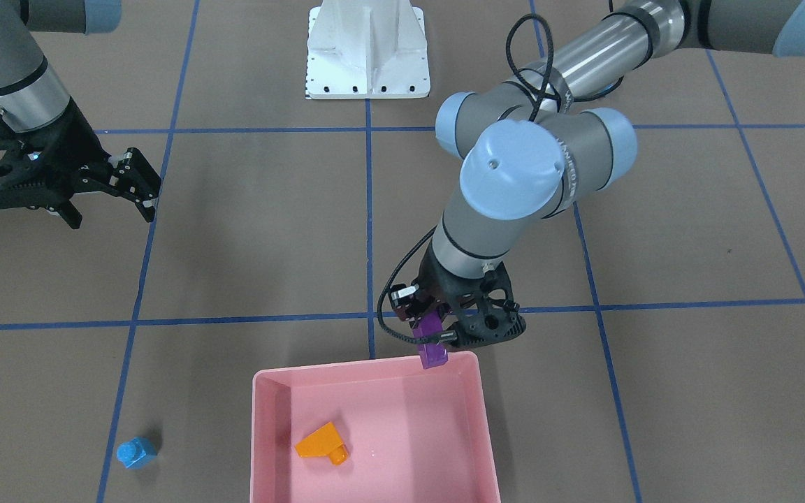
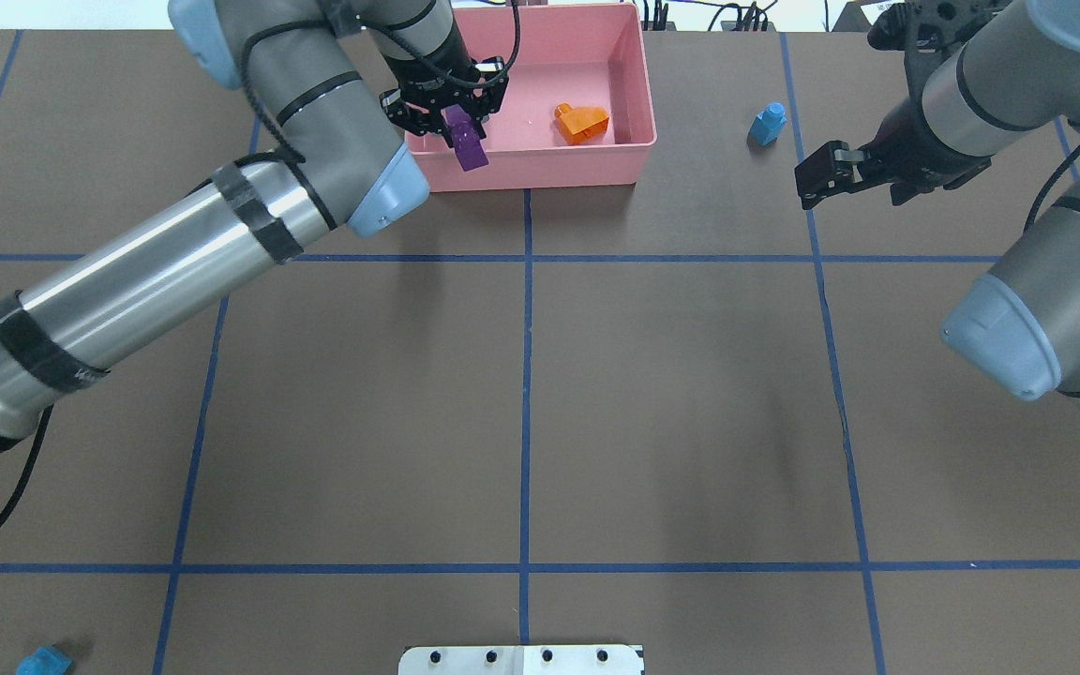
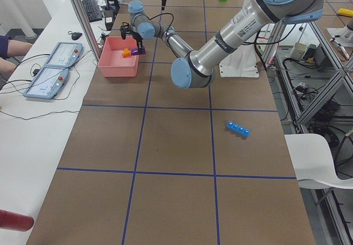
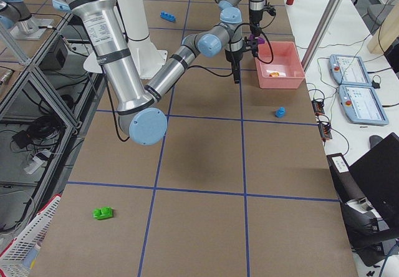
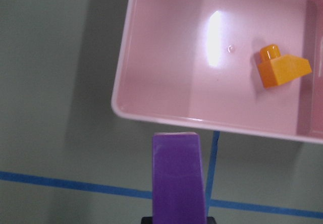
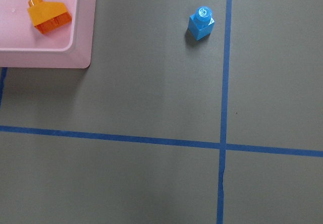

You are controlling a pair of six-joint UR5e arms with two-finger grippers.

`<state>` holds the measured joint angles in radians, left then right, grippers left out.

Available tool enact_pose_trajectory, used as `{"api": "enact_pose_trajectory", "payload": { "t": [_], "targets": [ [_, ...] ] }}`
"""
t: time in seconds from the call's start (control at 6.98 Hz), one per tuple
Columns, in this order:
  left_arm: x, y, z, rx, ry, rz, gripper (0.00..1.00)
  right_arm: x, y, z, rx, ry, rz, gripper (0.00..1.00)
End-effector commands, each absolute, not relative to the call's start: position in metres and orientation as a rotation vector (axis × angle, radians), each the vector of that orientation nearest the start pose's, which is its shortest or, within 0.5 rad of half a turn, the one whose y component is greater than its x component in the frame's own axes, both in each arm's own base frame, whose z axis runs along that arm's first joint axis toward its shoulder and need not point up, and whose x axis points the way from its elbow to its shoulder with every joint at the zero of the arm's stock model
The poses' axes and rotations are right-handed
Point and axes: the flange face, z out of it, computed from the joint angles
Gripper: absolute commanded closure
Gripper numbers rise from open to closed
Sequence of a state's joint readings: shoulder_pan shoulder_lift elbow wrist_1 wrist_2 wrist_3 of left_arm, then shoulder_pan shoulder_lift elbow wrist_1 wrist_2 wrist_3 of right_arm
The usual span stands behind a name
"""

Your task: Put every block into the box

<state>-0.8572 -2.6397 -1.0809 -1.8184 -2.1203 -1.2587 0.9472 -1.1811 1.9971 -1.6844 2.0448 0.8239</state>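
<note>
My left gripper (image 1: pixel 437 334) is shut on the purple block (image 1: pixel 433 349), held above the robot-side rim of the pink box (image 1: pixel 263 433), near its corner. In the left wrist view the purple block (image 5: pixel 177 176) hangs just outside the box wall (image 5: pixel 151 114). The orange sloped block (image 1: pixel 322 443) lies in the box. The small blue block (image 2: pixel 769 123) stands on the table beside the box. My right gripper (image 1: pixel 112 209) is open and empty, short of that block (image 6: pixel 201 23). The long blue block (image 3: pixel 237 129) and the green block (image 4: pixel 103 213) lie far from the box.
The white metal base (image 1: pixel 367 52) stands at the robot's side of the table. Blue tape lines cross the brown table. Operator tablets (image 3: pixel 55 68) lie on a side bench beyond the box.
</note>
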Motion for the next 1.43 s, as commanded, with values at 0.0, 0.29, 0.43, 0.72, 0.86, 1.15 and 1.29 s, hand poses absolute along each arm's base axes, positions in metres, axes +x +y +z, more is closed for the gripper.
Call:
{"api": "enact_pose_trajectory", "payload": {
  "t": [0.0,0.29,0.43,0.72,0.86,1.15,1.29],
  "targets": [
    [0.488,-0.741,0.150,-0.004,0.919,-0.330,1.00,-0.260,-0.508,0.274,0.213,-0.795,0.019,0.01],
    [0.483,-0.763,0.169,-0.014,0.919,-0.321,0.80,-0.261,-0.507,0.277,0.208,-0.791,0.015,0.01],
    [0.483,-0.761,0.163,0.005,0.933,-0.245,0.01,-0.262,-0.507,0.277,0.208,-0.791,0.014,0.01],
    [0.477,-0.740,0.135,0.037,1.005,-0.176,0.00,-0.267,-0.509,0.282,0.198,-0.782,0.012,0.01],
    [0.465,-0.721,0.147,0.018,1.052,-0.138,0.00,-0.269,-0.511,0.285,0.190,-0.778,0.015,0.01],
    [0.437,-0.694,0.174,0.043,1.087,-0.117,0.00,-0.272,-0.516,0.293,0.177,-0.766,0.022,0.00],
    [0.418,-0.681,0.189,0.058,1.101,-0.114,0.00,-0.271,-0.517,0.295,0.175,-0.761,0.018,0.00]
  ]
}}
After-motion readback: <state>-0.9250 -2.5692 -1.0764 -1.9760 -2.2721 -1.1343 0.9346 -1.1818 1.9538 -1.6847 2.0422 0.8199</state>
